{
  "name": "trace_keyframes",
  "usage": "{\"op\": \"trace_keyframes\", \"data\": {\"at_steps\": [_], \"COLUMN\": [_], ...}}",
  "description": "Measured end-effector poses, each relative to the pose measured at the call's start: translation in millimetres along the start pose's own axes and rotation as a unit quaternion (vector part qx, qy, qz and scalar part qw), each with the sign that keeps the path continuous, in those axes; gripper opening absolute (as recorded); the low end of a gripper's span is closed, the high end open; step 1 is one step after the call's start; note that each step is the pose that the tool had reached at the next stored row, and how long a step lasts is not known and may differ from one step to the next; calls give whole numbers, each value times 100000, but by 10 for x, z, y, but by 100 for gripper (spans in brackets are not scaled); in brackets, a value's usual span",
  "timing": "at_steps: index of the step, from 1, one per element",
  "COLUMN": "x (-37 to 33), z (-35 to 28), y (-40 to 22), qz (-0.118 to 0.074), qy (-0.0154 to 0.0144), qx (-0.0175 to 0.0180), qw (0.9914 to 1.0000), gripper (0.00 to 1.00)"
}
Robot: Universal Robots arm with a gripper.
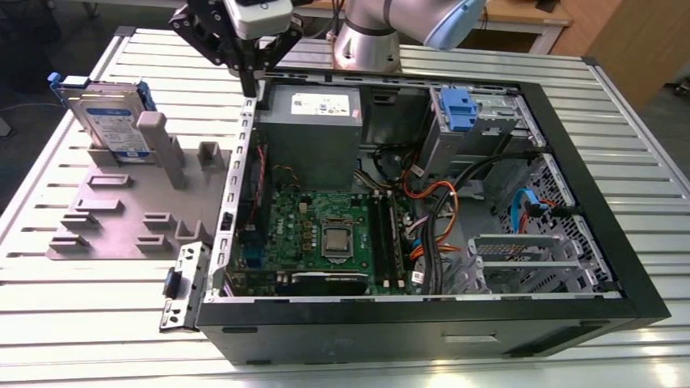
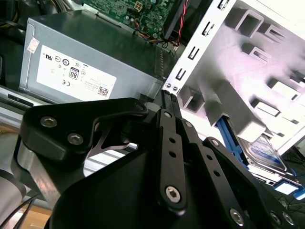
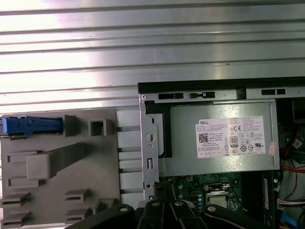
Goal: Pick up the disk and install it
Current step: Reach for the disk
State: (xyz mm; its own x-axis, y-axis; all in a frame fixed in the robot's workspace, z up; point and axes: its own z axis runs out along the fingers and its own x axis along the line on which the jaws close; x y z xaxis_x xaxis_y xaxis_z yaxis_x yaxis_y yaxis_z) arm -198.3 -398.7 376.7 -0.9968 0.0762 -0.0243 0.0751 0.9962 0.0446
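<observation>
The disk (image 1: pixel 108 121) stands on edge in the grey slotted holder (image 1: pixel 129 210) at the exterior view's left, its white-and-blue label facing out and blue carrier tabs at the top. My gripper (image 1: pixel 250 85) hangs above the far end of the left wall of the open computer case (image 1: pixel 431 315), to the right of the disk and apart from it, its fingers shut on nothing. In the second wrist view the fingers (image 2: pixel 169 102) meet at a point over the case's edge, with the disk (image 2: pixel 267 152) off to one side. The first wrist view shows the disk's blue carrier (image 3: pixel 31 125) from above.
Inside the case lie a grey power supply (image 1: pixel 313 121), a green motherboard (image 1: pixel 329 234), cables (image 1: pixel 431 202) and another blue-tabbed carrier (image 1: pixel 458 109) in the drive bay. The holder (image 3: pixel 57 162) has raised posts. A slatted metal table (image 1: pixel 97 323) carries everything.
</observation>
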Motion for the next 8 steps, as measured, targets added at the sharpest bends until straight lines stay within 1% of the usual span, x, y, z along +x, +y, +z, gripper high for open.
{"op": "trace_keyframes", "data": {"at_steps": [8], "x": [17], "z": [1], "y": [-1], "qz": [-1], "qy": [1], "qx": [1], "qw": [100000], "gripper": [11]}}
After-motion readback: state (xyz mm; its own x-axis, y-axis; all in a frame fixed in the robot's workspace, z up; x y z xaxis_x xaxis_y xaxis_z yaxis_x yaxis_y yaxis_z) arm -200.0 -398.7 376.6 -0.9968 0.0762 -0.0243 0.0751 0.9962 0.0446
